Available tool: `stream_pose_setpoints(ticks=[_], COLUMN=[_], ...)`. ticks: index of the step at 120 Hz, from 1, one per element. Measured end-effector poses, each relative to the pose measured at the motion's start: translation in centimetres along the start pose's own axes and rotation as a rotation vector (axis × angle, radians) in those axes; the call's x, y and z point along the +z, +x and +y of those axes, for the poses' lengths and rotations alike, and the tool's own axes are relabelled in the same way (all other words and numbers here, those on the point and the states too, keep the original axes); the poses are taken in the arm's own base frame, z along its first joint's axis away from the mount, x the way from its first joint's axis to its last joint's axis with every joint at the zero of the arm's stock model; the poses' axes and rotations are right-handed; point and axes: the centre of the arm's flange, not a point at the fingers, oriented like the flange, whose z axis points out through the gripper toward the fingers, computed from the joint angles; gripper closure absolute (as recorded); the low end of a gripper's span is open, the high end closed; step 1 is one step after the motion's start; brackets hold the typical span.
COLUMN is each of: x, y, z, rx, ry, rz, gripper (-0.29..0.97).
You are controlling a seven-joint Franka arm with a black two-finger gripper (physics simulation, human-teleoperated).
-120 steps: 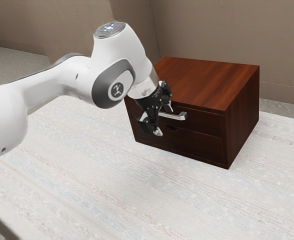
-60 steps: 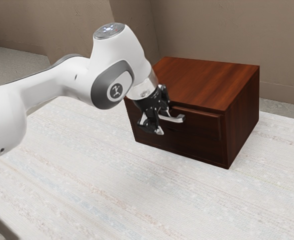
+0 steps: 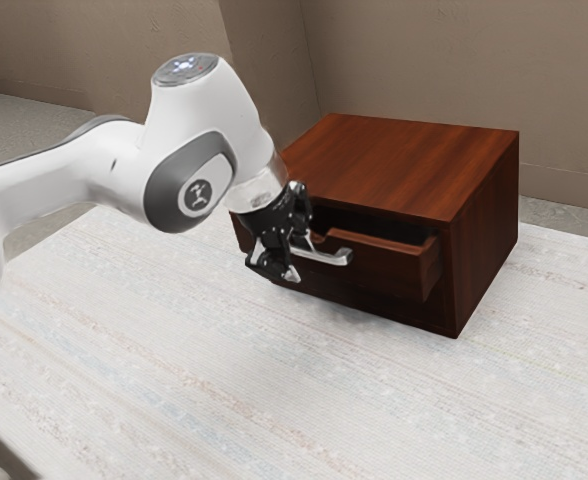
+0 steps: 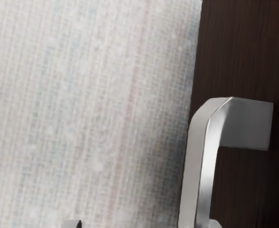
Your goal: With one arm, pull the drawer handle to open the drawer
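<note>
Pale woven table [image 3: 224,380] under the gripper [image 3: 292,256]; beige walls [image 3: 424,60] far behind the dark wooden cabinet [image 3: 404,160]. Fingers wide apart, one hooked behind the silver drawer handle [image 3: 329,257]. Just behind the handle, the drawer [image 3: 384,262], partway out of the cabinet, its front edge proud of the body. Wide bare table back toward the arm.
</note>
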Motion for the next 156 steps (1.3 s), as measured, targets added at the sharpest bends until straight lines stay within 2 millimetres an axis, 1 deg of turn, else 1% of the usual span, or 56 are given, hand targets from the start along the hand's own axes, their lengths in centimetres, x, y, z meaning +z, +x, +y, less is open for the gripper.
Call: stream_pose_setpoints(ticks=[18,44,74,98,156], x=[-0.5,-0.4,-1.2,-2.4,-3.2], y=[0.1,0.3,0.7,1.0,1.6], z=[-1.4,-3.2,-5.3,-7.1,-10.1], rx=[0.001,0.001,-0.003,-0.008,-0.022], ry=[0.003,0.021,0.023,0.014,0.015], rz=[0.006,0.014,0.023,0.031,0.043], gripper=[0.42,0.42,0.42,0.42,0.42])
